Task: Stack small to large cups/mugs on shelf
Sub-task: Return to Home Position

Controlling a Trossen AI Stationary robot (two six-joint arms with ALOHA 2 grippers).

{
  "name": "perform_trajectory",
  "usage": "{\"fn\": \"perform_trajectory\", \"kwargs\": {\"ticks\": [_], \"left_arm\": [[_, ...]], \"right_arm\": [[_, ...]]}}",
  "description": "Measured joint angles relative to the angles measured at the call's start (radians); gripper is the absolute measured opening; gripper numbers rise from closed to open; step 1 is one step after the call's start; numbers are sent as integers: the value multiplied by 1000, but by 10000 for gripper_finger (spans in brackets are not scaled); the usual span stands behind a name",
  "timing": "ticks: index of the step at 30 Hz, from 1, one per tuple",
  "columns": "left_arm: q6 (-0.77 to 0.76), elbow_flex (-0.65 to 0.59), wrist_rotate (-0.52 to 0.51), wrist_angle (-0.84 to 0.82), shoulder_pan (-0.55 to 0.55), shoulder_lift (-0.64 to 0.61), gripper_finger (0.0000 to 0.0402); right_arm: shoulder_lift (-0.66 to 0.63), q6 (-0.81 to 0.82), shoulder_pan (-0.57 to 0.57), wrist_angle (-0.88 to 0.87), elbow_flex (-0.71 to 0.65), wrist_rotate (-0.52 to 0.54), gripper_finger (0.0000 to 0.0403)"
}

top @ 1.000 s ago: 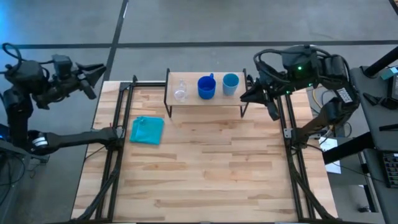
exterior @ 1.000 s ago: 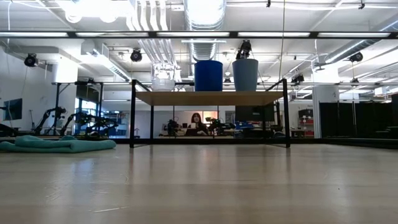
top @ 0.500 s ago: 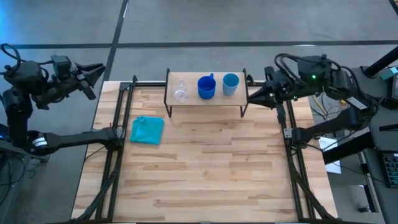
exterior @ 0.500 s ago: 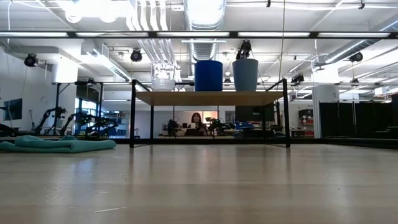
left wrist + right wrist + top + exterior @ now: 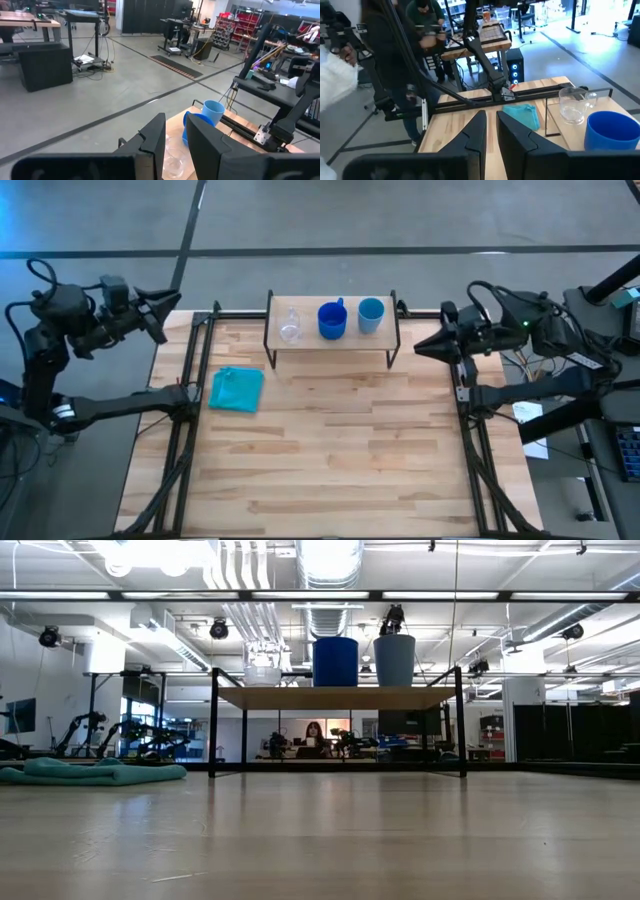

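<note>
The shelf (image 5: 330,335) stands on its black legs at the table's far edge. On its board stand, in a row from left to right, the clear cup (image 5: 290,328), the dark blue mug (image 5: 332,321) and the light blue cup (image 5: 371,314), each on its base; the low view shows them as clear cup (image 5: 262,670), mug (image 5: 335,661) and light blue cup (image 5: 394,659). My right gripper (image 5: 420,347) hovers just right of the shelf, pointing at it, fingers almost together (image 5: 491,135). My left gripper (image 5: 168,302) waits beyond the table's far left corner, nearly shut.
A teal cloth (image 5: 237,390) lies crumpled on the tabletop left of the shelf. Black frame rails (image 5: 185,430) run along both side edges of the table. People (image 5: 395,50) stand in the room beyond the table. Bare wood (image 5: 330,450) lies in front of the shelf.
My right gripper has drawn back from the light blue cup's side toward the table's right edge and now sits farther from the shelf. My left arm has shifted a little toward the table. The three vessels have stayed where they were.
</note>
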Motion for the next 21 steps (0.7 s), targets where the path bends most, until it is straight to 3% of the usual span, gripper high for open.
{"fn": "perform_trajectory", "kwargs": {"ticks": [9,21], "left_arm": [[-31,-48,0,20,0,-42,63],[-51,-72,0,18,0,-41,63]], "right_arm": [[-107,36,0,93,-129,0,38],[-154,46,0,154,-232,3,38]]}}
